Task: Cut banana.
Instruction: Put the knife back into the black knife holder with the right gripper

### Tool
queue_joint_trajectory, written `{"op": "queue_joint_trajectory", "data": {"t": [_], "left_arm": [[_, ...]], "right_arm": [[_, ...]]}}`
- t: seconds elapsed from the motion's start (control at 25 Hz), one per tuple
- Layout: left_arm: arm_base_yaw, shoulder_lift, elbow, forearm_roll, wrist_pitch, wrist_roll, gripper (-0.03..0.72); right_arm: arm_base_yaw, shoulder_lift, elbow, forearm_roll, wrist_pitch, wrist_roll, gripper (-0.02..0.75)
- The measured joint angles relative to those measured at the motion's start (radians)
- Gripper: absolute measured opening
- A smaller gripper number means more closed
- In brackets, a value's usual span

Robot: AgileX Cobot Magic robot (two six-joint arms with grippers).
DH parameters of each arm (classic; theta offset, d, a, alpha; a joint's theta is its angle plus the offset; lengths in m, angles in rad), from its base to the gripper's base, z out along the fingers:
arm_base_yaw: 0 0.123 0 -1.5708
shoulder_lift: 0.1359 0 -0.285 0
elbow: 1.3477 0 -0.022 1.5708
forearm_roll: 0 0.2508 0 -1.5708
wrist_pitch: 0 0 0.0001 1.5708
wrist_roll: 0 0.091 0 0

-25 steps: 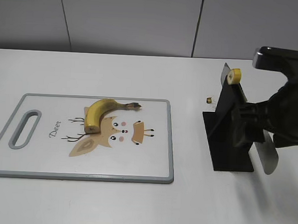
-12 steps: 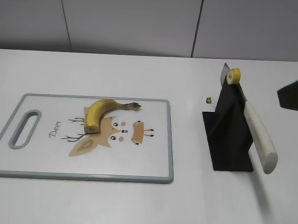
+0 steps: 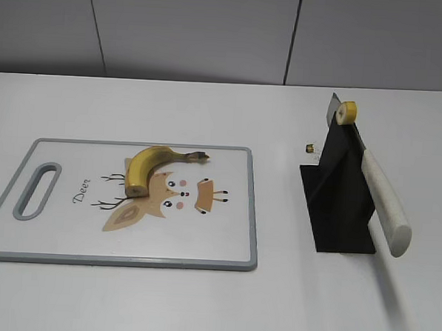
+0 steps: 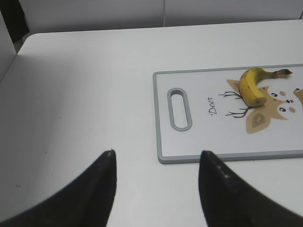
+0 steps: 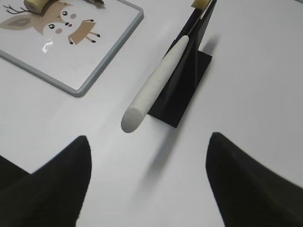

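The banana (image 3: 150, 164) lies on the white cutting board (image 3: 69, 235), over the deer print; it also shows in the left wrist view (image 4: 252, 84). The knife (image 3: 382, 200) rests in a black stand (image 3: 337, 205), white handle toward the front; a cut banana slice (image 3: 348, 111) sits on top of its blade. In the right wrist view the knife handle (image 5: 156, 82) lies ahead of my open, empty right gripper (image 5: 149, 142). My left gripper (image 4: 156, 156) is open and empty over bare table, left of the board (image 4: 163, 142). Neither gripper shows in the exterior view.
A small brown bit (image 3: 310, 148) lies on the table behind the stand. The white table (image 3: 273, 309) runs back to a grey wall. The board has a grey handle slot (image 3: 36, 191) at its left end.
My right arm has drawn back out of the exterior view to the right, leaving the knife in the stand. The banana and board have not moved.
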Motion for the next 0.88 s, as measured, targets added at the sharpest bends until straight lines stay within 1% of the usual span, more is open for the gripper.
{"op": "queue_joint_trajectory", "data": {"t": [0.08, 0.28, 0.52, 0.68, 0.88], "left_arm": [[0.0, 0.0, 0.0, 0.0, 0.0, 0.0, 0.54], [0.0, 0.0, 0.0, 0.0, 0.0, 0.0, 0.54], [0.0, 0.0, 0.0, 0.0, 0.0, 0.0, 0.54], [0.0, 0.0, 0.0, 0.0, 0.0, 0.0, 0.54], [0.0, 0.0, 0.0, 0.0, 0.0, 0.0, 0.54]], "right_arm": [[0.0, -0.092, 0.036, 0.0, 0.013, -0.013, 0.572], [0.0, -0.267, 0.091, 0.0, 0.112, -0.038, 0.572], [0.0, -0.43, 0.135, 0.001, 0.159, -0.04, 0.572], [0.0, -0.523, 0.135, 0.001, 0.161, -0.043, 0.572], [0.0, -0.537, 0.135, 0.004, 0.163, -0.043, 0.572]]}}
